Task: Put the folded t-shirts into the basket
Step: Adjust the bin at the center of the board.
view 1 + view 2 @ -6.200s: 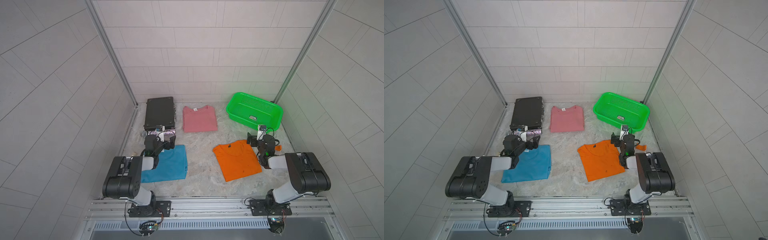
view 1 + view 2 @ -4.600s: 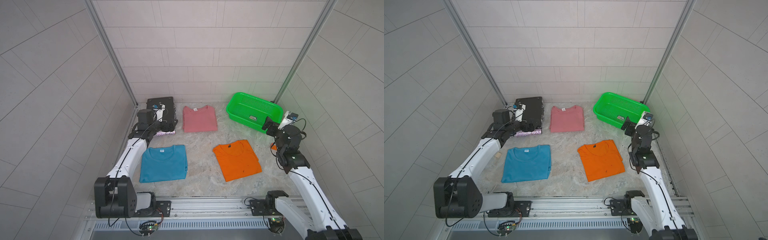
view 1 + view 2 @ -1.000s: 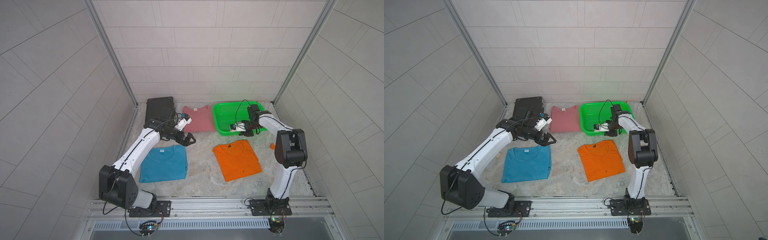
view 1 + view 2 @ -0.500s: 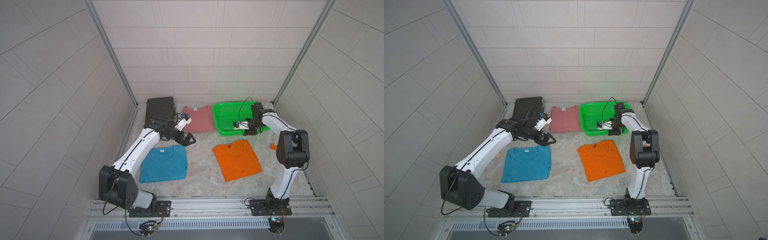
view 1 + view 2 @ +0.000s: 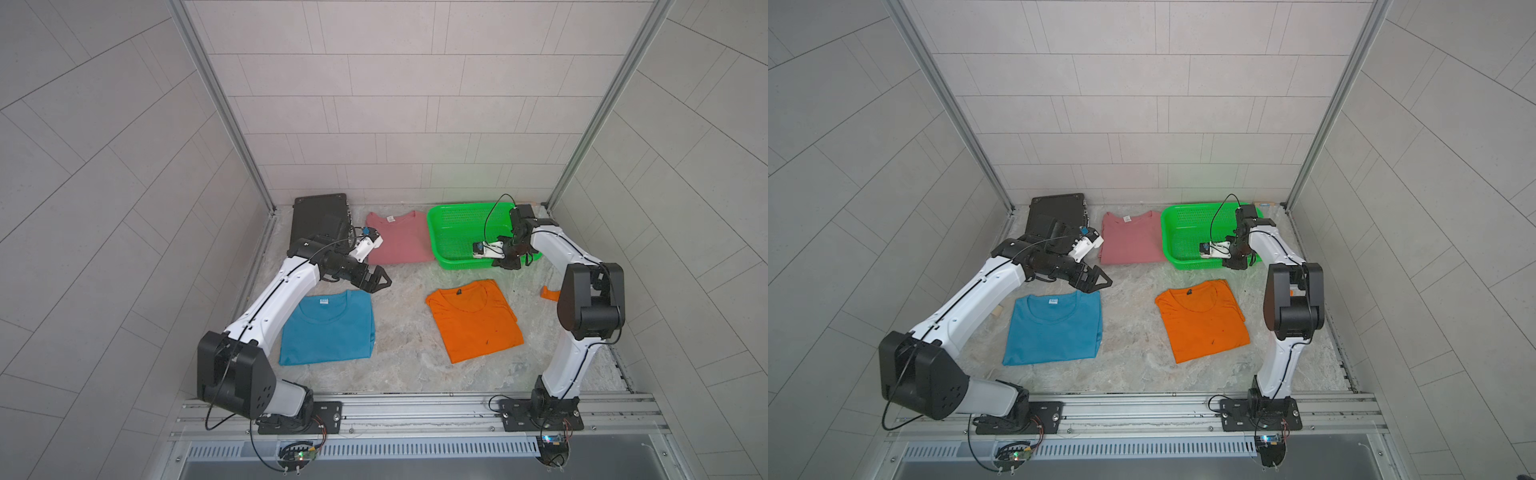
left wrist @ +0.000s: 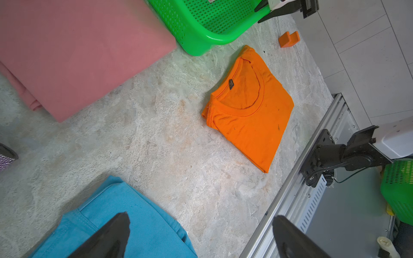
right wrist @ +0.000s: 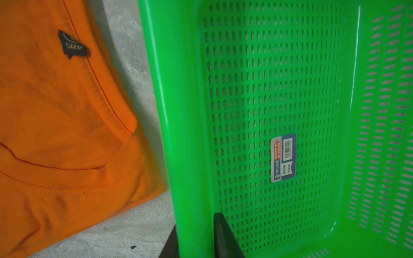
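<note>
The green basket (image 5: 433,237) (image 5: 1167,237) stands at the back right, holding no t-shirts. My right gripper (image 5: 509,264) (image 5: 1235,266) (image 7: 194,223) is shut on its near rim (image 7: 190,156), one finger inside and one outside. Three folded t-shirts lie flat on the table. The pink one (image 5: 399,241) (image 6: 78,51) lies left of the basket, the orange one (image 5: 473,320) (image 7: 55,122) in front of it, and the teal one (image 5: 328,328) (image 6: 145,223) at the front left. My left gripper (image 5: 380,282) (image 5: 1100,282) (image 6: 201,216) hovers open over the teal shirt's far right corner, holding nothing.
A black case (image 5: 318,216) lies at the back left, behind my left arm. A small orange plastic piece (image 5: 549,293) (image 6: 288,39) sits near the right wall. Tiled walls close in three sides and a metal rail (image 5: 415,407) runs along the front.
My right gripper opened briefly, shifted a little right along the basket's near rim and shut on it again. The left arm and the shirts have stayed still.
</note>
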